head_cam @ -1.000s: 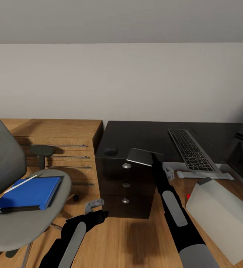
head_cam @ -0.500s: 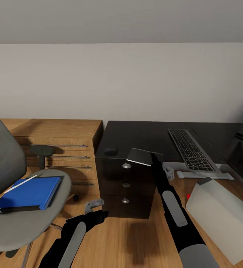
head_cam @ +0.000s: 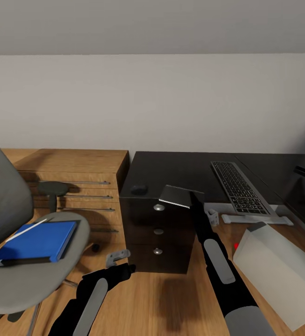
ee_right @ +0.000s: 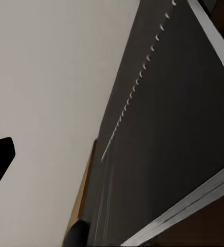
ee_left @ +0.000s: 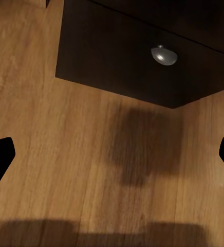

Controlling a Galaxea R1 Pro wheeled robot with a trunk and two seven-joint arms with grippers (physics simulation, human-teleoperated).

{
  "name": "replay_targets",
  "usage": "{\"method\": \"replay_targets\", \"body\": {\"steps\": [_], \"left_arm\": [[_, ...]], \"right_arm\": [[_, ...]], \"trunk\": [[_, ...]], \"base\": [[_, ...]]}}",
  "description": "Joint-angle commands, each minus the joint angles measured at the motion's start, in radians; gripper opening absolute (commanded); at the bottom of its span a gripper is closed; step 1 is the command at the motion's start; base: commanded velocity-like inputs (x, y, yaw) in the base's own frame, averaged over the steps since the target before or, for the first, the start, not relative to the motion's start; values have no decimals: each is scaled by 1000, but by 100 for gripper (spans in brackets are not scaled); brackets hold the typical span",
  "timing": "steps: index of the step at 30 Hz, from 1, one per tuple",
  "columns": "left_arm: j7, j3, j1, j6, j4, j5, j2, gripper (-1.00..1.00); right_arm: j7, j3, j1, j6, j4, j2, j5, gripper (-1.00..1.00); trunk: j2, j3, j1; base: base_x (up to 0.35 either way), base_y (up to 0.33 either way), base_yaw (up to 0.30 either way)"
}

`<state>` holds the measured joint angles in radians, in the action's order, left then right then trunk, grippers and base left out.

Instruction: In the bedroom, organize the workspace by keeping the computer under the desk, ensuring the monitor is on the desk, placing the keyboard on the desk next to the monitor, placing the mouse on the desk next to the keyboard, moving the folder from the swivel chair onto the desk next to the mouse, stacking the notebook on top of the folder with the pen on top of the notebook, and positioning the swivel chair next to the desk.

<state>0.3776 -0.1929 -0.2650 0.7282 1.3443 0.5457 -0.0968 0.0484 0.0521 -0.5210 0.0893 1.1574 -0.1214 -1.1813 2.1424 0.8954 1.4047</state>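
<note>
At the tip of the right hand [head_cam: 192,199], the ungrasped notebook [head_cam: 176,196] is staying motionless at the worktop [head_cam: 180,170] edge, while the released left hand [head_cam: 121,262] is idling below.

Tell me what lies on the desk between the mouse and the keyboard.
In the head view, the notebook, beside the open right gripper, lies between the mouse and keyboard.
</note>
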Motion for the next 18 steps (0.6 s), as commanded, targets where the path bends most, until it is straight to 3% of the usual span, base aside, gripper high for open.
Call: {"method": "replay_targets", "body": {"steps": [1,18], "left_arm": [[10,-1,-1,2,1,10,0,100],[12,-1,0,2,1,11,1,100]], "right_arm": [[4,2,-1,6,-1,0,-11,100],[4,2,-1,5,-1,0,-12,100]], "trunk": [[0,1,0],[0,1,0]], "base": [[-126,0,0],[-299,-8,0]]}}
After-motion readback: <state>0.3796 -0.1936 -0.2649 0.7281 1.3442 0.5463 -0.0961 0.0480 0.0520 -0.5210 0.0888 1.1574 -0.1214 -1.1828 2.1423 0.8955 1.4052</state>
